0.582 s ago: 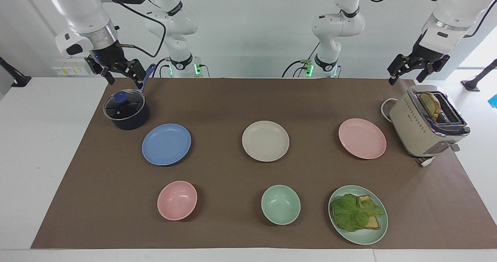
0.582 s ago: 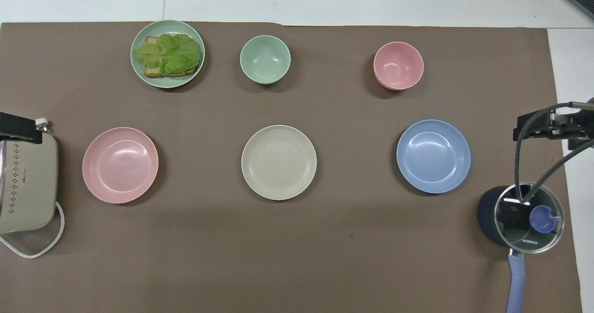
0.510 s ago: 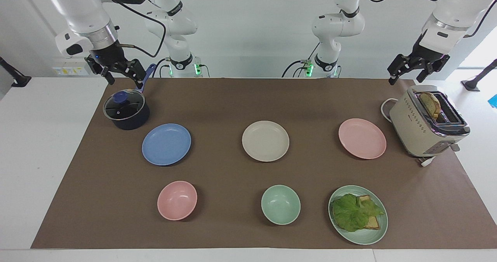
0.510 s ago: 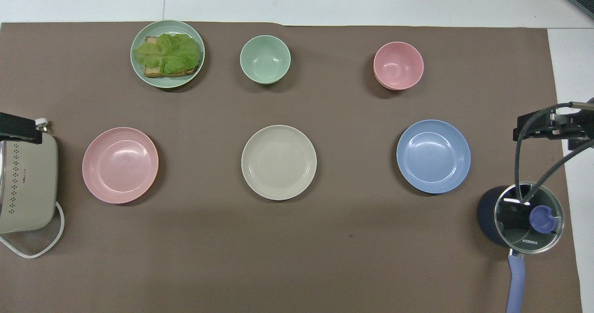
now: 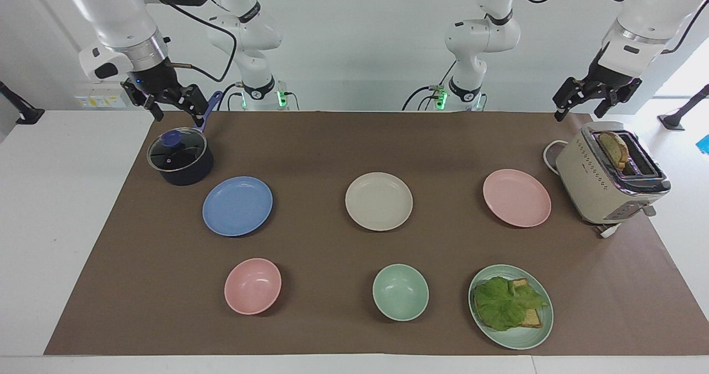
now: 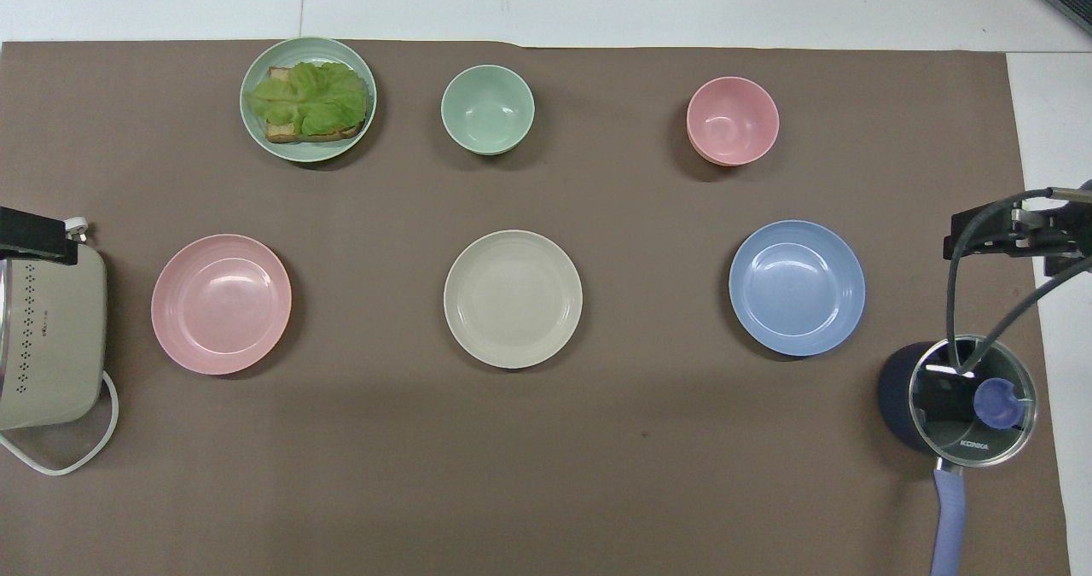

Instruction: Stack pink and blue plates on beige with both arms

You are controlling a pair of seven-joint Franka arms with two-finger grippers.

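Three same-size plates lie in a row across the brown mat. The beige plate (image 5: 379,201) (image 6: 513,299) is in the middle. The pink plate (image 5: 517,198) (image 6: 221,304) lies toward the left arm's end, the blue plate (image 5: 237,205) (image 6: 797,288) toward the right arm's end. All three are bare and apart. My left gripper (image 5: 588,101) (image 6: 30,235) hangs open in the air over the toaster's end of the mat. My right gripper (image 5: 173,105) (image 6: 1015,233) hangs open over the pot, holding nothing.
A dark pot with a glass lid (image 5: 180,157) (image 6: 960,397) stands beside the blue plate. A cream toaster (image 5: 609,174) (image 6: 47,337) with bread stands beside the pink plate. Farther out are a pink bowl (image 5: 252,286), a green bowl (image 5: 400,292) and a green plate (image 5: 515,341) with lettuce and toast.
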